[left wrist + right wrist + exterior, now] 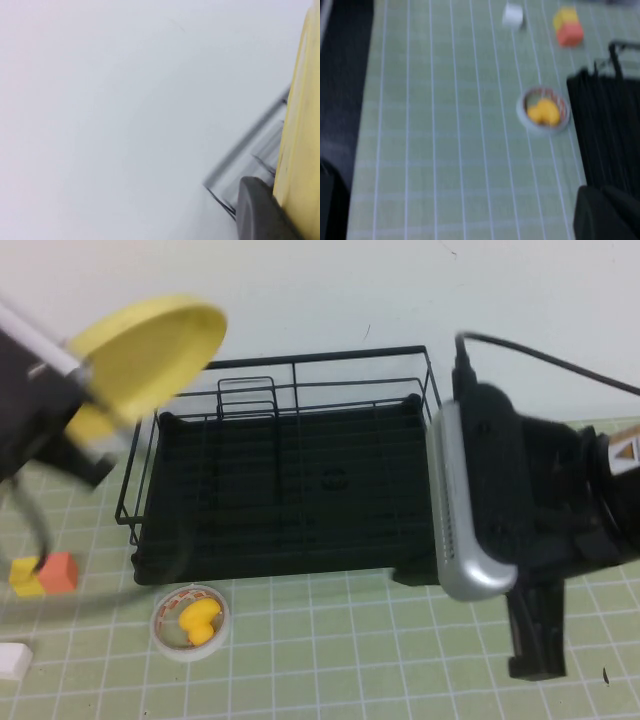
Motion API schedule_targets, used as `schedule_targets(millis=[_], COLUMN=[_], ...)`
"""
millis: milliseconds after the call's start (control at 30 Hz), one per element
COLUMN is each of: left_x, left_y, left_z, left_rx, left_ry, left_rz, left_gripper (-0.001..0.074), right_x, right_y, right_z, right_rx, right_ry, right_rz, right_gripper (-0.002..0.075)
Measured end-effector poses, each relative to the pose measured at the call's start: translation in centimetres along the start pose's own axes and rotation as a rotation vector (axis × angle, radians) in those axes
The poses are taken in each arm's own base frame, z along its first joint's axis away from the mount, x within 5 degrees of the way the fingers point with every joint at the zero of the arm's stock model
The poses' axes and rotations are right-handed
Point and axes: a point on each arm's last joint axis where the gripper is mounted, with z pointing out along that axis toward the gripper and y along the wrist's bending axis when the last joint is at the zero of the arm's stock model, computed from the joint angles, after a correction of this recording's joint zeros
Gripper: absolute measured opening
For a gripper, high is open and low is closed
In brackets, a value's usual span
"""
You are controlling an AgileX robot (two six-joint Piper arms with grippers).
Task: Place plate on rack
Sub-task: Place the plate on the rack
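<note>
The plate [150,345], pale yellow and round, is held up in the air over the rack's left rear corner, tilted so its underside faces the camera in the high view. The left gripper [85,390] has it by the lower edge, jaws closed on the rim; in the left wrist view the plate [302,130] fills one side, with a dark finger [260,212] against it and blurred rack wires behind.

The rack [285,490], a black wire frame over a black tray, stands on the green gridded bench [350,660], with its short upright dividers [245,395] at the back left, just below the plate.

The right gripper [535,635] hangs high beside the rack's front right corner; I cannot tell how its jaws stand.

The main risk, as I judge it, is the grip: held by a thin edge only, the plate could pivot or slip on the way down. It could also miss the slot between dividers, strike a wire and tip flat onto the tray. A white tape ring [190,620] with a yellow piece inside lies near the rack's front left, out of the way.
</note>
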Motion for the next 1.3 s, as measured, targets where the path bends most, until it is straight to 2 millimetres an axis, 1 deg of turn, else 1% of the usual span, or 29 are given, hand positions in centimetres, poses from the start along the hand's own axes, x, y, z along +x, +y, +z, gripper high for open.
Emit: schedule_targets(millis=[33, 100, 200, 233, 300, 333, 400, 500, 667, 833, 967, 1300], left_x=[-0.1, 0.3, 1.7, 1.9, 3.1, 3.7, 4.4, 5.0, 5.2, 6.5, 6.7, 6.8], left_y=[0.1, -0.3, -1.9, -2.3, -3.6, -4.2, -5.2, -6.2, -6.7, -8.1, -8.4, -8.1], left_z=[1.4, 4.9, 10.1, 11.5, 14.5, 15.8, 17.7, 19.9, 21.5, 22.4, 22.5, 22.5], left_rx=[-0.019, -0.035, 0.005, 0.019, 0.067, 0.085, 0.111, 0.130, 0.143, 0.203, 0.212, 0.210], left_ry=[-0.015, -0.031, -0.027, -0.032, -0.022, -0.017, -0.013, -0.016, -0.038, -0.040, -0.049, -0.048], left_rz=[0.027, 0.089, 0.198, 0.238, 0.308, 0.331, 0.346, 0.351, 0.346, 0.395, 0.415, 0.409], left_gripper=[0.0098, 0.0097, 0.0098, 0.0097, 0.0098, 0.0098, 0.0097, 0.0097, 0.0098, 0.0097, 0.0097, 0.0097], right_x=[0.4, 1.1, 1.9, 2.2, 2.7, 3.0, 3.5, 3.9, 4.4, 4.6, 4.6, 4.7], right_y=[0.0, 0.1, 0.3, 0.4, 0.5, 0.6, 0.7, 0.8, 0.7, 0.6, 0.6, 0.6], right_z=[0.1, 0.3, 0.7, 0.8, 1.0, 1.1, 1.2, 1.1, 0.9, 0.9, 0.9, 0.9], right_rx=[0.005, 0.008, 0.005, 0.003, 0.003, 0.003, 0.001, 0.002, 0.018, 0.025, 0.024, 0.030], right_ry=[0.030, 0.075, 0.126, 0.143, 0.173, 0.190, 0.229, 0.276, 0.332, 0.349, 0.354, 0.363], right_rz=[0.002, 0.007, 0.012, 0.017, 0.030, 0.040, 0.069, 0.111, 0.125, 0.128, 0.135, 0.154], right_gripper=[0.0006, 0.0005, 0.0005, 0.0004, 0.0004, 0.0004, 0.0004, 0.0004, 0.0004, 0.0004, 0.0004, 0.0003])
